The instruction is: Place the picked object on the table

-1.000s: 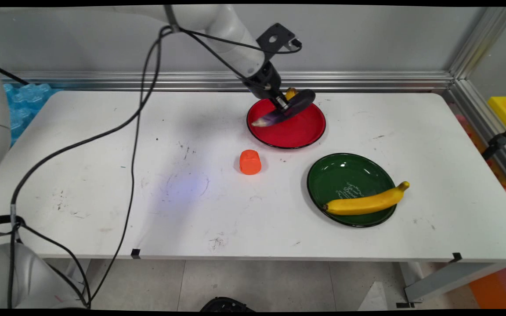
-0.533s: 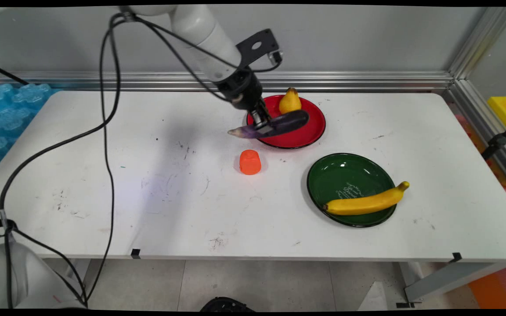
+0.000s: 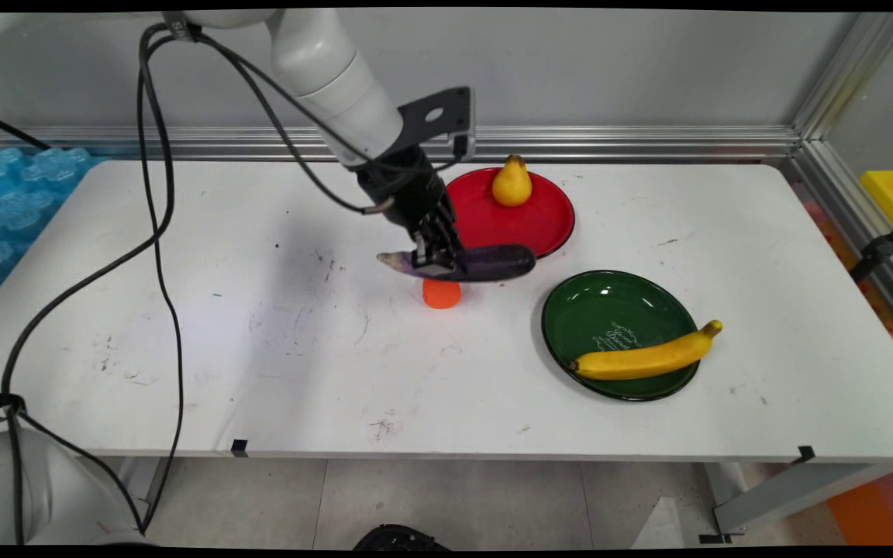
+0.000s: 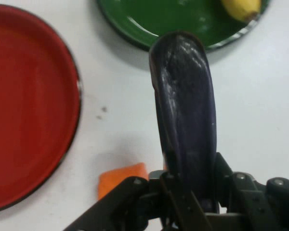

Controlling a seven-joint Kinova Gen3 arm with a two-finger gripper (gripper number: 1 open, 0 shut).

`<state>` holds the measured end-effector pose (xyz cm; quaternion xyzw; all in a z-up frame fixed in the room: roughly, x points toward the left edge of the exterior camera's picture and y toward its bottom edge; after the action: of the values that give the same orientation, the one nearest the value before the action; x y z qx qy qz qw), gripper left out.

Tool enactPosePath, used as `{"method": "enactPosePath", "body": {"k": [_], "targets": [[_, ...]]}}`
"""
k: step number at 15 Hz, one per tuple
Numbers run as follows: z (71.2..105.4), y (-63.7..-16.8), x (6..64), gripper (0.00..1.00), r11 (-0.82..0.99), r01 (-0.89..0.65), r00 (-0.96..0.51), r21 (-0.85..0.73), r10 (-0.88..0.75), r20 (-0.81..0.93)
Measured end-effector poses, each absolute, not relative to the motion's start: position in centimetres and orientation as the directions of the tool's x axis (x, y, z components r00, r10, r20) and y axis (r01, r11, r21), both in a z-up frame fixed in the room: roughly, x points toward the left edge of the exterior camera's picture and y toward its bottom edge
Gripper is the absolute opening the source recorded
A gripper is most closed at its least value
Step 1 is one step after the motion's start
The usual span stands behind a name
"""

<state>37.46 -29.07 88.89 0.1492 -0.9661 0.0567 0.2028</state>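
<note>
My gripper (image 3: 437, 262) is shut on a dark purple eggplant (image 3: 485, 263), carried level above the table. In the hand view the eggplant (image 4: 185, 110) runs up from my gripper (image 4: 188, 192) toward the green plate (image 4: 168, 21). Just beneath it sits a small orange cup (image 3: 441, 294), partly hidden by the eggplant; its edge (image 4: 120, 177) shows by my linkage. The red plate (image 3: 547, 225) lies behind to the right, with a yellow pear (image 3: 512, 183) on its far side.
A green plate (image 3: 609, 310) lies to the right of the cup, with a banana (image 3: 648, 356) across its near rim. Black cables hang from the arm over the table's left part. Blue foam lies off the table's far left corner.
The arm has carried the eggplant off the red plate, toward the near left, until it hangs over the orange cup. The pear, once hidden by the arm, is now in view.
</note>
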Motion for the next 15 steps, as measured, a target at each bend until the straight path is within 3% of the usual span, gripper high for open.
{"method": "enactPosePath", "body": {"k": [15], "targets": [[80.7,-27.5,34.9,0.00,0.985,-0.170,-0.923,-0.003,-0.158,0.351]]}}
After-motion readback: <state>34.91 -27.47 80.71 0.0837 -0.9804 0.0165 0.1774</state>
